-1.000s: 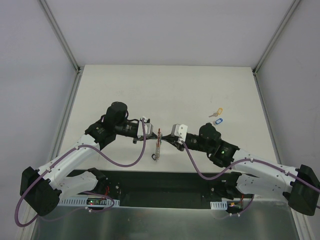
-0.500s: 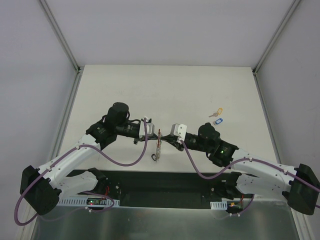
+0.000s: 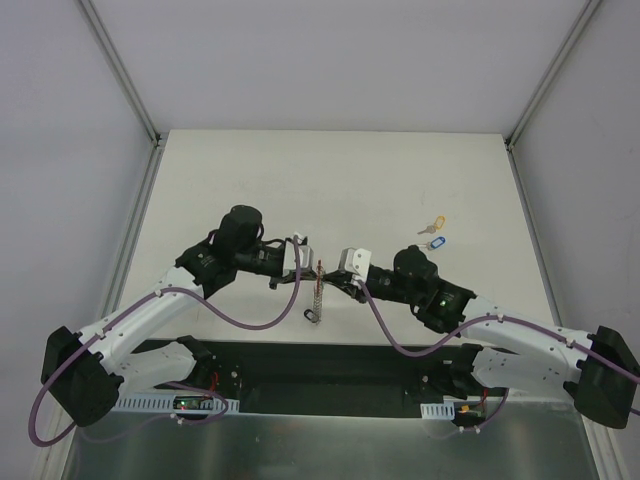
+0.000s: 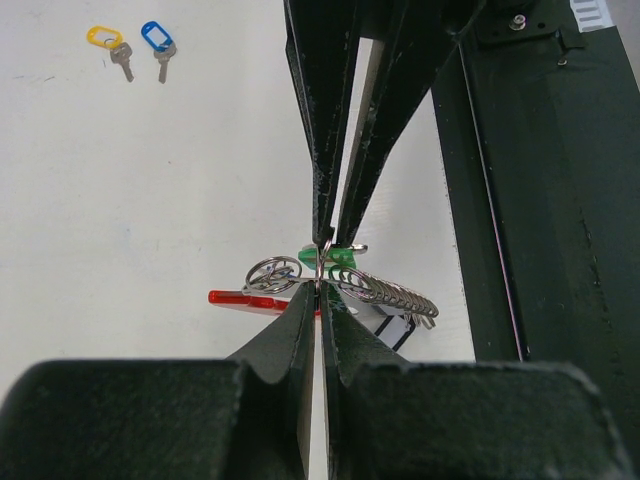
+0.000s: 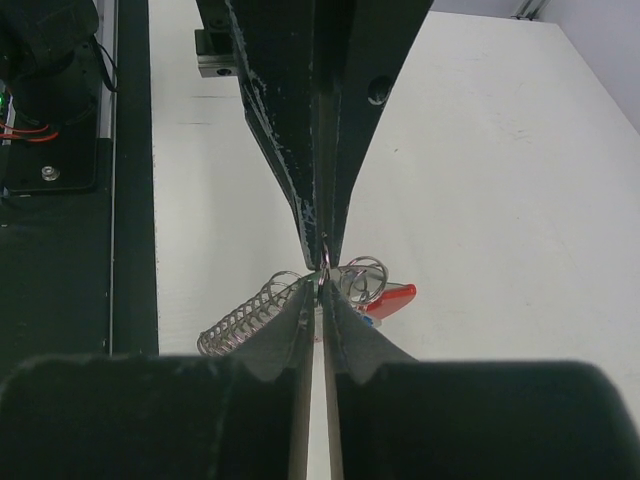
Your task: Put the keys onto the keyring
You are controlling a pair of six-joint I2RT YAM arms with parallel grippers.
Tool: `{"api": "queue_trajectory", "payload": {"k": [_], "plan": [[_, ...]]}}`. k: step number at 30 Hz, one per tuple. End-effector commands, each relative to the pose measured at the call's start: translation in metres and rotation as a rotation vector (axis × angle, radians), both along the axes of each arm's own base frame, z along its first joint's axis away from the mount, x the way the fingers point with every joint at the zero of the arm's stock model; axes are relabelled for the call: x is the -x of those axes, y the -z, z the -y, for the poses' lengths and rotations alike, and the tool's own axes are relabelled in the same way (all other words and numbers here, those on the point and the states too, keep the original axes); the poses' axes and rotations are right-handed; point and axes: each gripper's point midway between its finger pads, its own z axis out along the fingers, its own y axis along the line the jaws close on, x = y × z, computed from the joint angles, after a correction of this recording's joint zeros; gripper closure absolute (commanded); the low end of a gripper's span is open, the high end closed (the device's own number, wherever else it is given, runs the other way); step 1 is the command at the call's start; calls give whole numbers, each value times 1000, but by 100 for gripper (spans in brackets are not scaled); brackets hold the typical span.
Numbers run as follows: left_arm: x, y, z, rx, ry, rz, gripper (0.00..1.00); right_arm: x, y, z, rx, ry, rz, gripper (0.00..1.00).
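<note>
White bench: keyring, grey coil with red tab, pinched between clenched left fingers and right fingers; green key at the pinch; yellow key, blue key well apart.

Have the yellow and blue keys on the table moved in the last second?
No. The yellow key and blue key sit just as far from the table's right edge.

Left arm and right arm: white link shells, black joint housings. A purple cable loops along each arm. Fingers are dark tapered blades with scuffed edges. A green indicator light shows at the left arm's base.
</note>
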Motion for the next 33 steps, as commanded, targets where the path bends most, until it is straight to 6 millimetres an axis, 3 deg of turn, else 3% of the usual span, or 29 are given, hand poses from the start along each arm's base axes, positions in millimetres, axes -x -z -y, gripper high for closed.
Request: {"api": "queue_trajectory", "payload": {"k": [1,4,8,12,22,33], "plan": [[-5,-23,9,40,2,43,100,4,-43,-12,-94,-39,69,82],[-6,-23,9,39,-3,52,100,1,-42,-8,-95,-12,72,72],[-7,-23,7,37,-9,65,100,-9,-41,8,-104,65,85,66],[-6,-26,8,50,-6,73,100,-14,-35,18,-93,80,71,66],[-9,-28,8,61,-28,81,100,-16,-19,13,-37,37,13,66],[-17,-29,9,69,-78,64,100,-17,-25,10,-69,34,12,66]]}}
